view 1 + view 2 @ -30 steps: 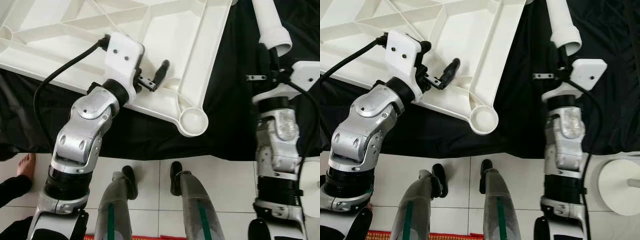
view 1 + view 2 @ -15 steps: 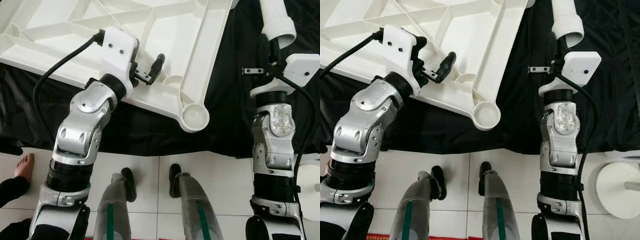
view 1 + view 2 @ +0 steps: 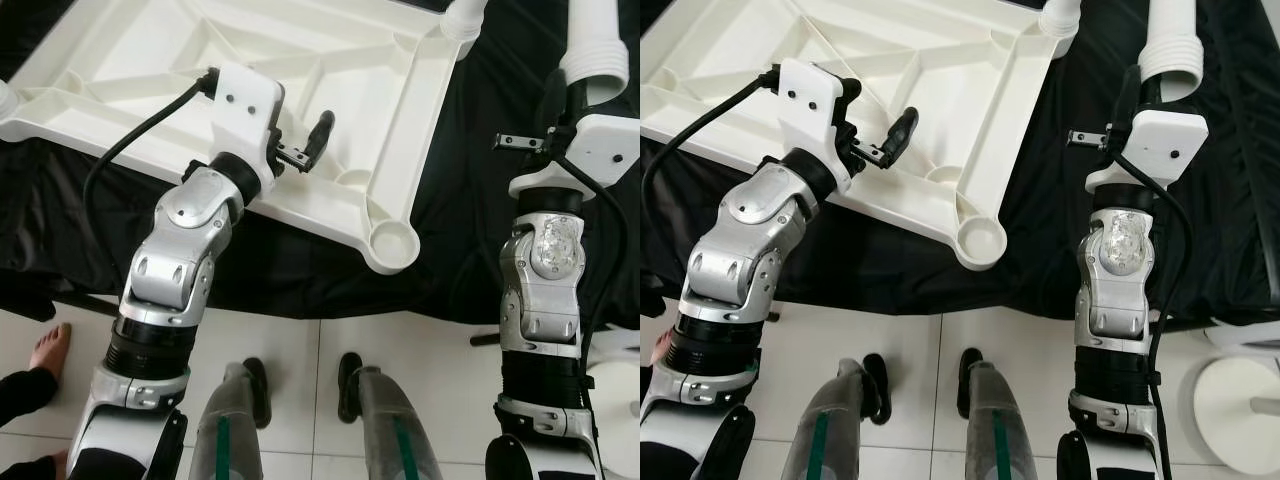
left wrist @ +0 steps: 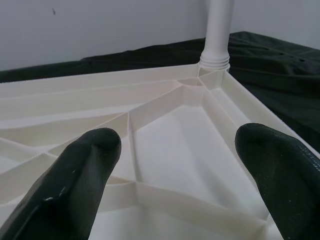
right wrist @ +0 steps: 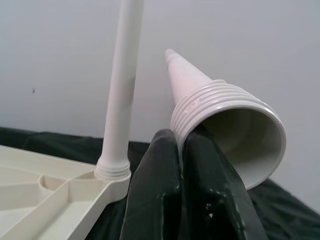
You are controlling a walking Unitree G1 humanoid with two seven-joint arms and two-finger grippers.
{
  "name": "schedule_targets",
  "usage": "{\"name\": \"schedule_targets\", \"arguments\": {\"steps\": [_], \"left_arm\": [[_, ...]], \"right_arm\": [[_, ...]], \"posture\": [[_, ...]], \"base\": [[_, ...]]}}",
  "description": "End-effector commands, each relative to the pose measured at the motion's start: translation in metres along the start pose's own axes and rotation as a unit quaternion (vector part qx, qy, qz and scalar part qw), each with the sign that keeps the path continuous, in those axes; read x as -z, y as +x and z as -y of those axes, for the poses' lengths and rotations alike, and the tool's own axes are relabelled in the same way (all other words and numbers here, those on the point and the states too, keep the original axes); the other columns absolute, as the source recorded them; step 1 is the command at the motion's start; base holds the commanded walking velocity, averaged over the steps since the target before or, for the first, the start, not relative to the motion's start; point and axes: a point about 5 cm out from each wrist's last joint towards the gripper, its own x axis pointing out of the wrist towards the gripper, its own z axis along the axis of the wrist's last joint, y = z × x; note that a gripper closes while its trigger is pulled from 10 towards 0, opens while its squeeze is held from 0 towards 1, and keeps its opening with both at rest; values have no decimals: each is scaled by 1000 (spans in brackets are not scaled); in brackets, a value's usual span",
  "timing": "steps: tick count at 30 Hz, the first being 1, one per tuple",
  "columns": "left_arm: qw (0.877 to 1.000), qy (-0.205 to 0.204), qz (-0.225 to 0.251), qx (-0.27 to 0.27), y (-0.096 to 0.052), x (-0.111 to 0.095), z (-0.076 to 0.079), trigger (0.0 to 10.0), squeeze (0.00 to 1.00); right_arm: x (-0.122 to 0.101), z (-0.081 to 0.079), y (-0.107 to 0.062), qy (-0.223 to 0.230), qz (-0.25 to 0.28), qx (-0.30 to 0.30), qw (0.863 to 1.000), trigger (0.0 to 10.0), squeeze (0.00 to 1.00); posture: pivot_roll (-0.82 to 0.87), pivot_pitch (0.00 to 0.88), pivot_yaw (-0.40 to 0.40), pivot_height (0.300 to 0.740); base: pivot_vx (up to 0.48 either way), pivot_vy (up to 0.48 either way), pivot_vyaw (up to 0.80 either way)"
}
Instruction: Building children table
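Note:
The white table top (image 3: 330, 45) lies upside down on a black cloth, its ribbed underside facing up. One white leg (image 4: 218, 30) stands screwed into the far corner. The near corner socket (image 3: 392, 243) is empty. My left gripper (image 4: 175, 150) is open and hovers just above the ribs near the front edge, holding nothing. To the right of the top, over the cloth, my right gripper (image 5: 182, 145) is shut on the threaded end of a loose white leg (image 5: 225, 120). That loose leg (image 3: 592, 40) points away from me.
The black cloth (image 3: 470, 190) covers the work surface and ends at white floor tiles by my feet. A person's bare foot (image 3: 48, 348) and dark sleeve are at the lower left. A white round base (image 3: 1240, 395) sits on the floor at the right.
The camera has pulled back, bringing the far corner and its standing leg into view. My right gripper has lifted the loose leg higher. The left gripper stays open.

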Motion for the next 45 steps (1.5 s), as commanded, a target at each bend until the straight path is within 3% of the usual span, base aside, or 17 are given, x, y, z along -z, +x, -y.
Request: {"name": "schedule_targets", "arguments": {"steps": [1, 11, 16, 20, 23, 26, 30, 33, 44, 45], "left_arm": [[1000, 4, 5, 18, 3, 2, 5, 10000, 0], [999, 6, 33, 24, 13, -6, 4, 10000, 0], [998, 5, 48, 27, 20, -13, 1, 10000, 0], [998, 9, 50, 27, 21, -14, 0, 10000, 0], [999, 5, 50, 21, 20, -13, -1, 10000, 0], [999, 2, 49, 14, 19, -11, -2, 10000, 0], [999, -4, 47, -16, 12, -8, -7, 10000, 0], [998, -12, 53, -36, 10, -9, -12, 10000, 0], [997, -24, 42, -55, 7, -4, -21, 10000, 0], [996, -50, 28, -61, 5, 2, -28, 10000, 0]], "right_arm": [[-8, 3, -3, -8, 27, 18, 999, 10000, 0], [-24, 1, 9, -14, 80, 27, 996, 10000, 0], [-45, -6, 33, 6, 145, 17, 989, 10000, 0], [-50, -8, 39, 14, 160, 12, 987, 10000, 0], [-61, -21, 52, 41, 187, -25, 981, 10000, 0], [-62, -32, 55, 60, 188, -64, 978, 10000, 0], [-41, -60, 49, 127, 129, -179, 967, 10000, 0], [-30, -70, 44, 160, 96, -236, 954, 10000, 0], [-27, -71, 49, 193, 90, -255, 943, 10000, 0], [-26, -70, 50, 201, 87, -261, 940, 10000, 0]], "posture": [[57, 119, -10, 740], [39, 65, -2, 740], [34, 45, 6, 740], [39, 41, 3, 740], [51, 47, -11, 740], [69, 52, -27, 740], [106, 48, -64, 740], [119, 41, -80, 740], [140, 22, -87, 740], [142, 18, -81, 740]], "base": [[0, 0, 0], [0, 0, 0], [0, 0, 0], [0, 0, 0], [0, 0, 0], [0, 0, 0], [0, 0, 0], [0, 0, 0], [0, 0, 0], [0, 0, 0]]}}
